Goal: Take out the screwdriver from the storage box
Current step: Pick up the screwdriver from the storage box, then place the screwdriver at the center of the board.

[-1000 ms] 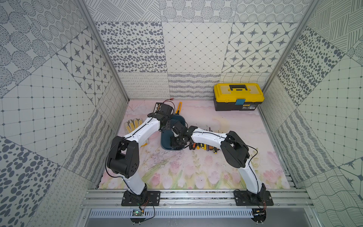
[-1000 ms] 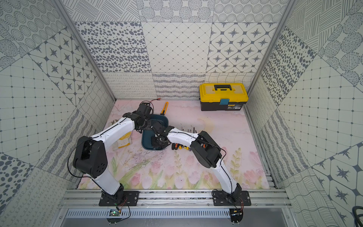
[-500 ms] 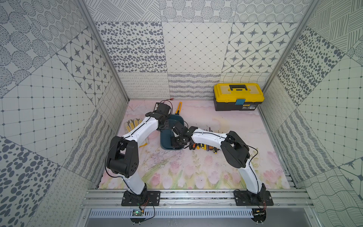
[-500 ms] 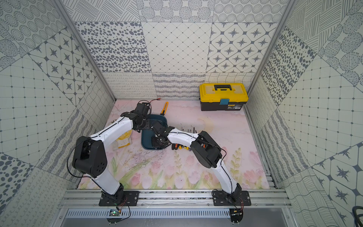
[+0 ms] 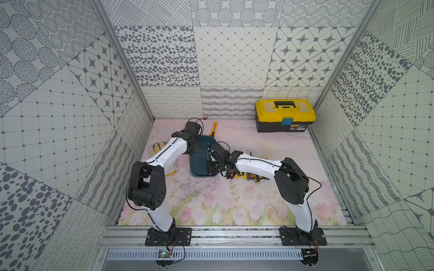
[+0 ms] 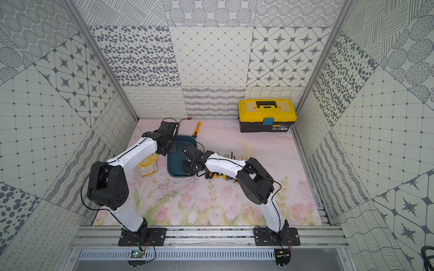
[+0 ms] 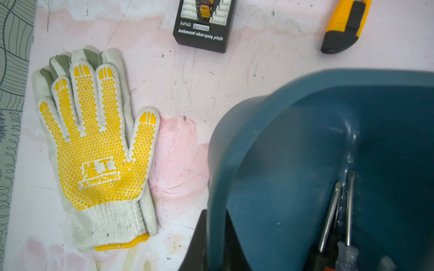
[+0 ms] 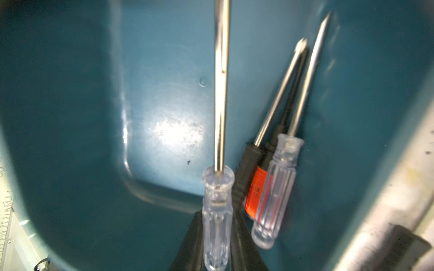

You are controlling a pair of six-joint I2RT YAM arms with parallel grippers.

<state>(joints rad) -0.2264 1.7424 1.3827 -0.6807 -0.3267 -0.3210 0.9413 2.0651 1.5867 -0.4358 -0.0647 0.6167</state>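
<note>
Shallow dark teal-blue plastic storage box [image 5: 198,162], rounded corners, no lid, sits on the floral desk; in the left wrist view its near edge [image 7: 234,145] looks tilted up off the surface. Clear-handled, steel-shafted screwdriver [image 8: 217,211] is raised over the box floor, shaft pointing along the box. Two more lie against one side wall: another clear-handled screwdriver [image 8: 279,187] and a red-and-black-handled screwdriver [image 8: 254,187].

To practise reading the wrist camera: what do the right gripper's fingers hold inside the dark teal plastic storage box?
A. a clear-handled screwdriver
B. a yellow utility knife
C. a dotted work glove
A: the right gripper is closed on the clear-handled screwdriver inside the storage box.
</note>
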